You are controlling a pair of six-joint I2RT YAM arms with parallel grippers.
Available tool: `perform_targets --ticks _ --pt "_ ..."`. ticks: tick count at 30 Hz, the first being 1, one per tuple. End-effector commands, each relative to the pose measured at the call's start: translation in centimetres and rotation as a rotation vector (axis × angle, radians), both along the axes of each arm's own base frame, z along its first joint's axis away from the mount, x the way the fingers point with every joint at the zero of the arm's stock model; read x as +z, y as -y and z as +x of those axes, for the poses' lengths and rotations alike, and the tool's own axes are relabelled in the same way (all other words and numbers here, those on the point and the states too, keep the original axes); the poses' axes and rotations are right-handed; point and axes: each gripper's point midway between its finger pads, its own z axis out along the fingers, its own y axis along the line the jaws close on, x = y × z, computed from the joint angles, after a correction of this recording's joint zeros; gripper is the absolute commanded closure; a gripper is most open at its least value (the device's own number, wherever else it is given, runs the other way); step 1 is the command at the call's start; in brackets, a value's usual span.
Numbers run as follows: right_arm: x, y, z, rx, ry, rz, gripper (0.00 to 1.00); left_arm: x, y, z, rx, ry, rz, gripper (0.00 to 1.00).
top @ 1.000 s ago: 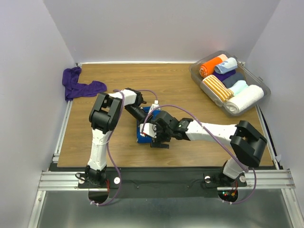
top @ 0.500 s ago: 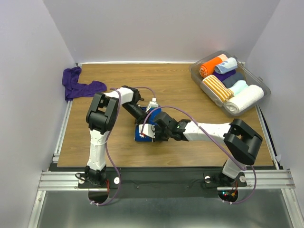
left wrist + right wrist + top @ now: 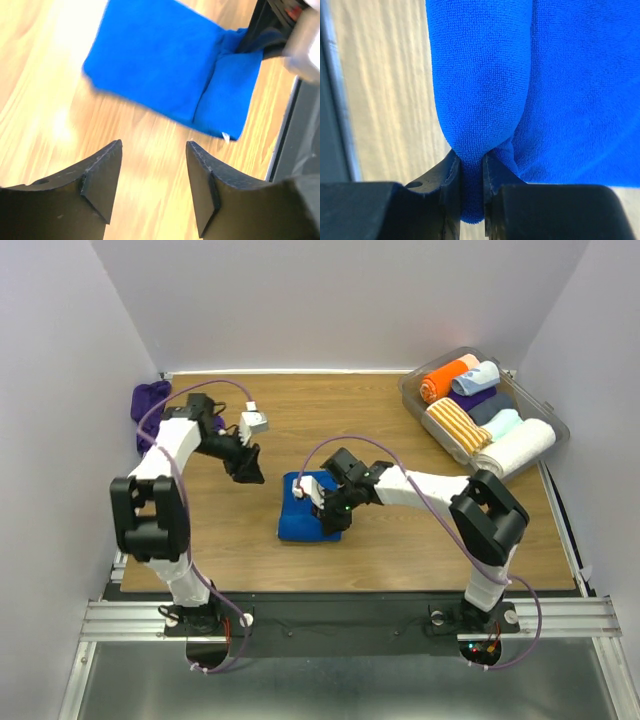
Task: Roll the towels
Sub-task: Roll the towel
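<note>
- Top external: the blue towel (image 3: pixel 300 524) lies in the middle of the table (image 3: pixel 420 540) as a folded, near-square pad, not rolled. Its slightly longer side runs roughly near-to-far, a little tilted.
- Same view: the right gripper (image 3: pixel 333 518) sits at the pad's right edge; the grip is not readable from here.
- Right wrist: its fingers (image 3: pixel 447 185) are clenched on a raised fold of blue cloth, and the ridge runs straight away from the jaws.
- Left wrist: the left gripper (image 3: pixel 152 185) is released, jaws apart over bare table, clear of the towel. A crease crosses the pad near one end.
- Top external only: the purple towel (image 3: pixel 148 398) is bunched at the far left corner, partly hidden.
</note>
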Motion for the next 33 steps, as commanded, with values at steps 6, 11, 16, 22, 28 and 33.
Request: perform_targets --ticks 6,11,16,22,28,33 --pt "-0.7 0.8 -4.7 -0.036 -0.628 -0.11 0.99 4.4 -4.0 -2.0 0.189 0.376 0.004 0.22" --pt "-0.8 0.5 -4.3 -0.059 -0.81 -0.104 1.0 3.0 -3.1 -5.7 0.072 0.58 0.169 0.09" --pt "-1.4 -0.2 -3.4 -0.097 -0.946 -0.09 1.0 -2.3 -0.5 -9.4 -0.087 0.621 0.253 0.09" --pt "-3.0 -0.2 -2.3 -0.157 -1.05 -0.103 0.99 -2.6 4.6 -11.3 -0.221 0.715 0.234 0.02" --pt "-3.7 -0.2 -1.7 -0.183 -1.09 -0.113 0.99 -3.7 8.3 -12.3 -0.295 0.767 0.24 0.01" --pt "-3.8 0.1 -1.5 -0.198 -1.117 -0.112 0.98 -5.8 9.5 -12.2 -0.349 0.757 0.29 0.01"
